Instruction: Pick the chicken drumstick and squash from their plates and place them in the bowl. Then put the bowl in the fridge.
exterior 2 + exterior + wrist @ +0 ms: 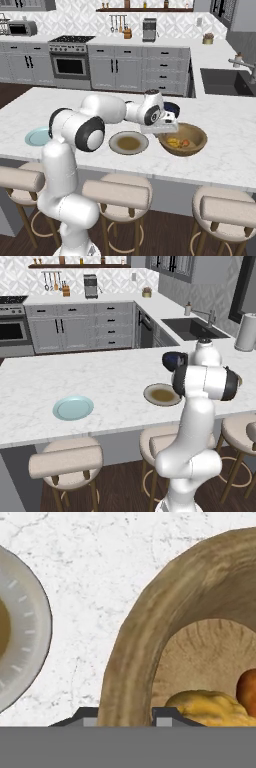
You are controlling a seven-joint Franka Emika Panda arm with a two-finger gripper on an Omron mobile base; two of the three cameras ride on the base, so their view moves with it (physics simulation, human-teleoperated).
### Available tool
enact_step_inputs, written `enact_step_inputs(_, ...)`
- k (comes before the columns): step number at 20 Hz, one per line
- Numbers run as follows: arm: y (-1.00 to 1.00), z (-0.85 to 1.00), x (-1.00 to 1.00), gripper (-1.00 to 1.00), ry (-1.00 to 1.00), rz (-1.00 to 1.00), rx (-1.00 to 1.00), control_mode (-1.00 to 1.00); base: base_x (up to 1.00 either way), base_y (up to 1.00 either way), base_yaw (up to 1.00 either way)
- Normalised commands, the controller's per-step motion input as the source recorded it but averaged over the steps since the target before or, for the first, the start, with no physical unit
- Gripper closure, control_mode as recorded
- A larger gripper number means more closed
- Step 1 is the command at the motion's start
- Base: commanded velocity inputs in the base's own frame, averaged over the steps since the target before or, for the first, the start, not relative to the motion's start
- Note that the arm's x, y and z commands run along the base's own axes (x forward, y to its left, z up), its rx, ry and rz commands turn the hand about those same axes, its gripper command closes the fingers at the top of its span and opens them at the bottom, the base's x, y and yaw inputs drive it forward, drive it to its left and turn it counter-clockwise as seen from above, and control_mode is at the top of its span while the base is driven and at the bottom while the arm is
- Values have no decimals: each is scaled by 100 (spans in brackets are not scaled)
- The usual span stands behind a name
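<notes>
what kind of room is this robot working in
A home kitchen, rendered rather than real. A stove with an oven stands among grey cabinets, a sink is set into the side counter, and bar stools line a marble island.

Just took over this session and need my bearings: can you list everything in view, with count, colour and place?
bowl: one, tan-brown wood, on island counter, right of olive plate
squash: one, yellow, inside bowl
chicken drumstick: one, orange-brown, inside bowl beside squash
olive plate: one, olive-brown with pale rim, bare, mid-counter
blue plate: one, light blue, bare, left on counter
island counter: one, white marble
stools: three, beige, under counter edge
sink: one, dark, back counter
pincer: one, dark fingertips straddling the bowl's left rim, shut on it
</notes>
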Motion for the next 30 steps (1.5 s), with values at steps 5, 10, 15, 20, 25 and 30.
enact_step_inputs(5, 14, 95, -45, 100, 0, 17, -21, -100, 0, 0, 0)
enact_step_inputs(10, 10, 88, -64, 100, -1, 32, -6, -100, 0, 0, 0)
enact_step_inputs(15, 23, 82, -53, 100, 6, 38, -1, -100, 0, 0, 0)
enact_step_inputs(20, 41, 36, -32, 100, 18, 35, 3, -100, 0, 0, 0)
enact_step_inputs(25, 52, 39, -45, 100, 17, 34, 5, -100, 0, 0, 0)
enact_step_inputs(30, 68, 43, -73, 100, -1, 40, -8, -100, 0, 0, 0)
